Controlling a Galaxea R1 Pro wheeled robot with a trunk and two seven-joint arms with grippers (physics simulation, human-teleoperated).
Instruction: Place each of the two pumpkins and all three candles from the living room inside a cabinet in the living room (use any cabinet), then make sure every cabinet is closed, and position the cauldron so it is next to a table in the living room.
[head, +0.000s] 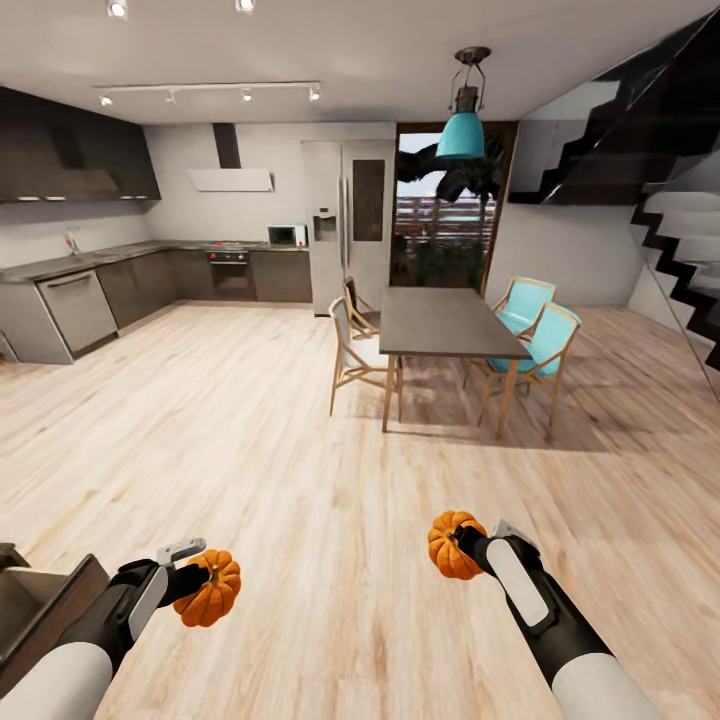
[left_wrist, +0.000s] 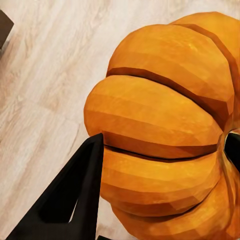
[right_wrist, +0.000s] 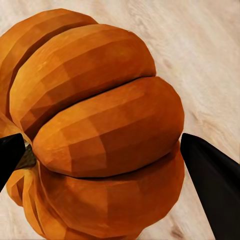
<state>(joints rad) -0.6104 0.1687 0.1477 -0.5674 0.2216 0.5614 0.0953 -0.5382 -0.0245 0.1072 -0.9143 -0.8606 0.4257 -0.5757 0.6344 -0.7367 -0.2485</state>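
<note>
Room: open-plan kitchen and dining space with a pale wood floor (head: 300, 450); grey kitchen units (head: 150, 285) along the far wall, well ahead of both claws; a staircase (head: 670, 200) far off beyond the right claw's side.

Dining table (head: 445, 322): dark top, wooden legs, ringed by chairs (head: 545, 340), with a teal pendant lamp (head: 462, 130) above; well ahead of the right claw.

Dark-brown furniture edge (head: 40, 600): just outside the left arm; too little of it shows to say what it is.

Left claw (head: 200, 580): clenched on one pumpkin (head: 210, 590), carried above the floor. In the left wrist view, one dark finger (left_wrist: 80, 195) presses the pumpkin's (left_wrist: 165, 135) ribbed flank.

Right claw (head: 462, 545): clenched on the other pumpkin (head: 452, 545), likewise held clear of the floor. In the right wrist view, fingers (right_wrist: 215, 185) bracket that pumpkin (right_wrist: 100, 130) on both sides.

Cabinet, candles, cauldron: not catalogued here.

Risk, as a judgement: both loads are round and ribbed, so a jolt while driving or turning could roll either one out of its grip. With both claws full, neither is free to open a cabinet.
</note>
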